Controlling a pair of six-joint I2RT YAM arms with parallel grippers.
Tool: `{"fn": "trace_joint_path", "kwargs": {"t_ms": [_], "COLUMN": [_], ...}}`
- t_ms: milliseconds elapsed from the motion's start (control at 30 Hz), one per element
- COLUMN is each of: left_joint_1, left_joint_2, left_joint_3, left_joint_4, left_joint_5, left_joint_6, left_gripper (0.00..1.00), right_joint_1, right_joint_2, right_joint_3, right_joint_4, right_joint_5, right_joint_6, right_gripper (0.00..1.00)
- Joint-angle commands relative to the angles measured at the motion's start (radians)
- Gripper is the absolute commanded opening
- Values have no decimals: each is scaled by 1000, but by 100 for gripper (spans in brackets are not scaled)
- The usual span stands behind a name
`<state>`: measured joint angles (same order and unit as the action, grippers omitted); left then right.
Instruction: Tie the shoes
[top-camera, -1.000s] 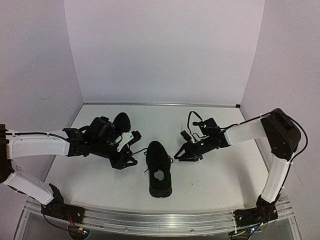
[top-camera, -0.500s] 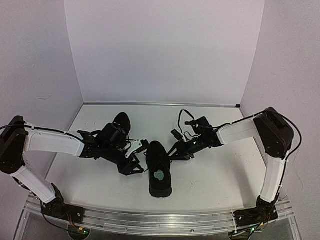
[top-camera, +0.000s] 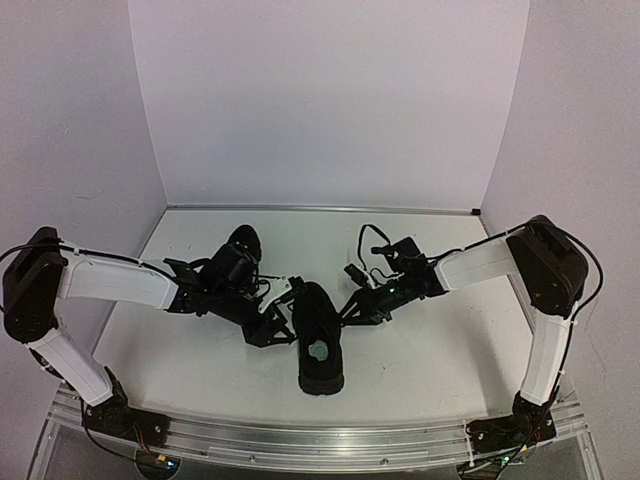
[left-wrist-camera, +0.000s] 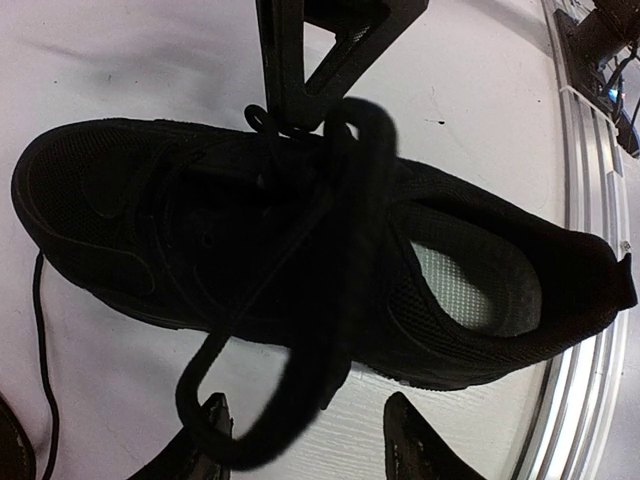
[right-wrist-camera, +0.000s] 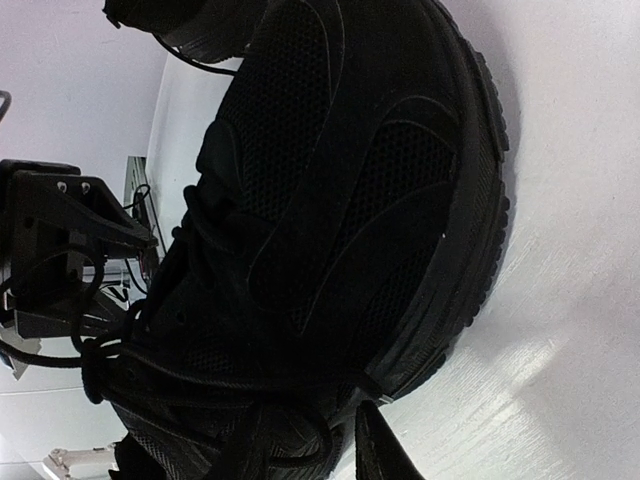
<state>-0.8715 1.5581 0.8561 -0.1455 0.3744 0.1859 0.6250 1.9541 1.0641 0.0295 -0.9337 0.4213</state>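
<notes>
The shoe being worked on (top-camera: 318, 338) lies in the middle of the table (top-camera: 440, 345), toe pointing away from the arm bases and heel toward them, with the pale patch (top-camera: 318, 351) showing in its opening. Lying that way, its laced throat sits between the two arms, so each can probably reach the laces (left-wrist-camera: 262, 122) from its own side. The knot is already formed. One lace loop (left-wrist-camera: 345, 230) rises from the tongue and sweeps down toward the left wrist camera, and a thin dark cord lies on the table beside the toe.

The left claw (left-wrist-camera: 310, 445) sits low on the shoe's left side, its jaws visibly apart with part of the lace loop between them. The loop passes right by one finger (left-wrist-camera: 205, 435), perhaps hooked on it, though I cannot tell. It looks positioned to catch or hold that loop out, away from the shoe.

The right claw (top-camera: 352, 308) is pressed in against the opposite flank, at the lacing, likely going for the other strand. Its wrist view is almost filled by black mesh and sole, and I cannot tell whether its jaws have closed on anything.

The second shoe (top-camera: 243, 243) lies farther back on the left, behind the left arm, apparently waiting its turn.
</notes>
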Motion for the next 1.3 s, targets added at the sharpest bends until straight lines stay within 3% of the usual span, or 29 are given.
{"fn": "trace_joint_path", "kwargs": {"t_ms": [0, 267, 567, 1267], "left_joint_1": [-8, -20, -21, -22], "left_joint_2": [38, 106, 48, -84], "left_joint_3": [67, 108, 81, 7], "left_joint_4": [43, 42, 13, -58], "left_joint_5": [8, 23, -7, -90], "left_joint_6": [8, 18, 24, 20], "left_gripper": [50, 44, 1, 0], "right_joint_1": [4, 4, 5, 22], "right_joint_2": [-57, -72, -70, -54], "right_joint_3": [-4, -9, -4, 35], "right_joint_4": [-5, -18, -26, -78], "right_joint_5": [-9, -1, 3, 17], "right_joint_6": [-22, -34, -41, -69], "right_gripper": [24, 18, 20, 28]}}
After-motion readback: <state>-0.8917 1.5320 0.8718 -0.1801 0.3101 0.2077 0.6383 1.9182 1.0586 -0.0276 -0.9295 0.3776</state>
